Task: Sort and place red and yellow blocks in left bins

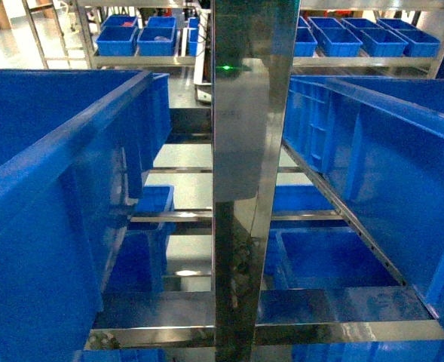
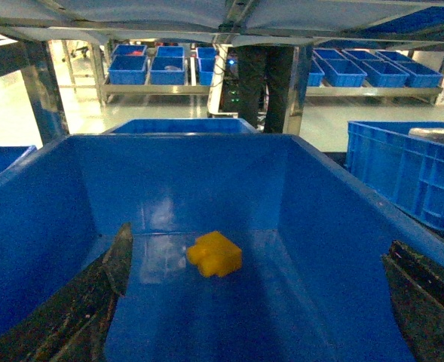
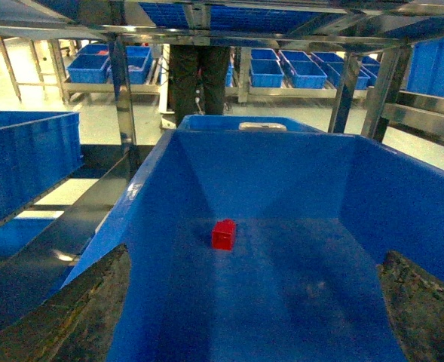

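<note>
Two open, empty hands (image 2: 255, 302) (image 3: 252, 302) above blue bins (image 2: 26, 204) (image 3: 402, 204), blocks (image 2: 215, 254) (image 3: 223, 234) mid-floor.

Steel shelf rack (image 1: 282, 332) carries big blue crates (image 1: 48, 226) on its rails.

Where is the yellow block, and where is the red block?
yellow block (image 2: 215, 254): left wrist view, on its top face, lying in a blue bin.
red block (image 3: 223, 234): right wrist view, on its front face, on another blue bin's floor.
</note>
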{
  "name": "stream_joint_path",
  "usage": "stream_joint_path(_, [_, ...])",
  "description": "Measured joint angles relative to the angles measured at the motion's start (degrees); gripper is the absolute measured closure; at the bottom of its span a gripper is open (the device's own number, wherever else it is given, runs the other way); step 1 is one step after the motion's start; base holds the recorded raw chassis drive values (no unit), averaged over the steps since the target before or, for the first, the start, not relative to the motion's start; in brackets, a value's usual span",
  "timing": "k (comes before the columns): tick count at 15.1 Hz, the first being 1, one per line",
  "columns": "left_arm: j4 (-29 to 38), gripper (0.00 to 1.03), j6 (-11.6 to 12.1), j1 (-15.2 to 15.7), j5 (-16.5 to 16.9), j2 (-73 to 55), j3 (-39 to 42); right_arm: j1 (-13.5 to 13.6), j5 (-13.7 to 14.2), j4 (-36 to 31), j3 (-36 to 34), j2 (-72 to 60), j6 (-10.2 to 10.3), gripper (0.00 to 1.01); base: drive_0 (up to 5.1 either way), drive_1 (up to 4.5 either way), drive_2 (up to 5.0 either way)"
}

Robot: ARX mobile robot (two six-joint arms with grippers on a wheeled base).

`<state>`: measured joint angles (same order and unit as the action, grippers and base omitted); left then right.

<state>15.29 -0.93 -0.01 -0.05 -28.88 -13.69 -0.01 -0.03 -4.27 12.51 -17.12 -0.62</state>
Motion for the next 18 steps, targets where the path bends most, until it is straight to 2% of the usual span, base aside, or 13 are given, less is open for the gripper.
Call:
stream_joint_path(3, [0.02,0.05,0.02,0.00,0.00,0.00,0.00,0.00,0.00,0.00,0.00,-0.02,0.00,0.03,0.0,0.00,0.0])
stream_joint_path(5, [-0.04,0.05,0.04,0.00,0.00,-0.09,0.00,0.00,0.00,0.00,0.00,-0.02,0.00,0.03,0.1,-3.12,3.3])
stream_joint_path(17, [0.13,0.05,0.15,0.00,0.00,-0.22,0.13,0.00,0.00,-0.33,0.04,0.00,0.00,0.03,0.0,-4.28,4.3])
stream_joint_path(18, [0.15,0.05,0.17,0.00,0.07,-0.20,0.13,0.00,0.02,-0.31,0.07,-0.04,0.00,0.03,0.0,0.00,0.0])
